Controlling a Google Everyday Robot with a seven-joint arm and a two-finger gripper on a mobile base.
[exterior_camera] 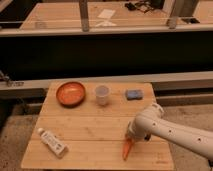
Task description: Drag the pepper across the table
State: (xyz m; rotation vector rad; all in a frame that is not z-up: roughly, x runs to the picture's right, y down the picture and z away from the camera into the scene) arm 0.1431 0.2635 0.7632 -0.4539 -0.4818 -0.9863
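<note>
We see the pepper (128, 148) over the tabletop (95, 131) near the front edge, toward the right corner, its point aimed forward. The gripper (133, 137) meets the pepper's upper end; we cannot tell how its jaws stand. Along the back edge sit an orange bowl (70, 93), a white cup (102, 94) and a blue sponge (133, 94). A white tube (52, 142) lies near the front left corner.
</note>
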